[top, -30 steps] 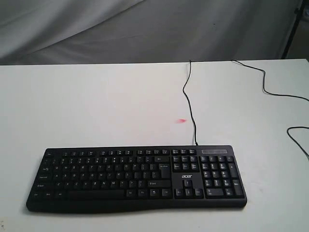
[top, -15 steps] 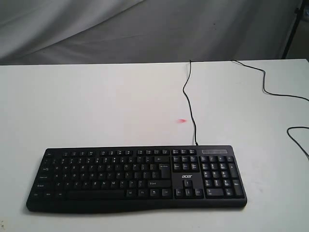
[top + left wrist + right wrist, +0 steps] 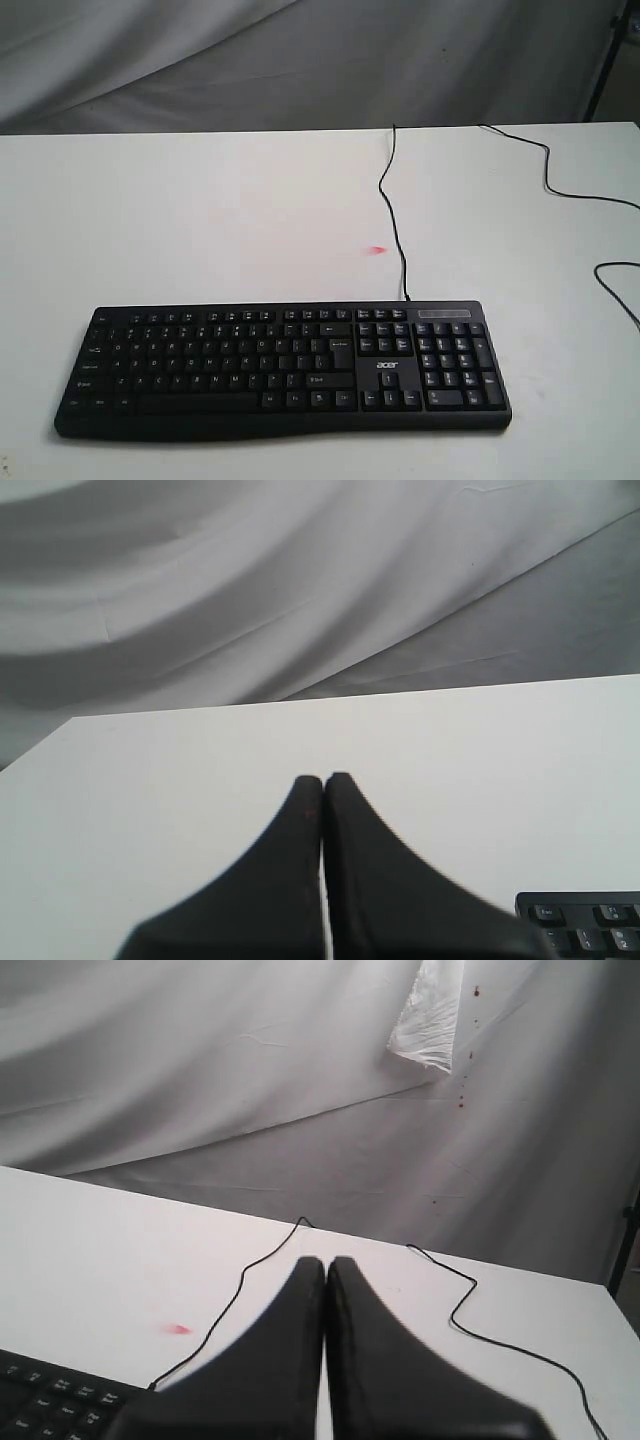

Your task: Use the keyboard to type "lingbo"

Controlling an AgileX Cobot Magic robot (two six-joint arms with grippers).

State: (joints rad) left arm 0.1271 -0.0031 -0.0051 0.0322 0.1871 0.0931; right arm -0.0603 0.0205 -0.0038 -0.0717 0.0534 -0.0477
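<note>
Keyboard (image 3: 285,368) lies by your table's (image 3: 200,220) near edge, its key legends too small to read. Your left gripper (image 3: 323,780) and right gripper (image 3: 326,1262) are both pressed together.

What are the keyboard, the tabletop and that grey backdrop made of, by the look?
The keyboard looks like matte black plastic: dull moulded keys with white printed legends. The table seems smooth white laminate or painted board, flat and even; I cannot tell which. The backdrop is likely pale grey cloth: it hangs in soft folds.
</note>
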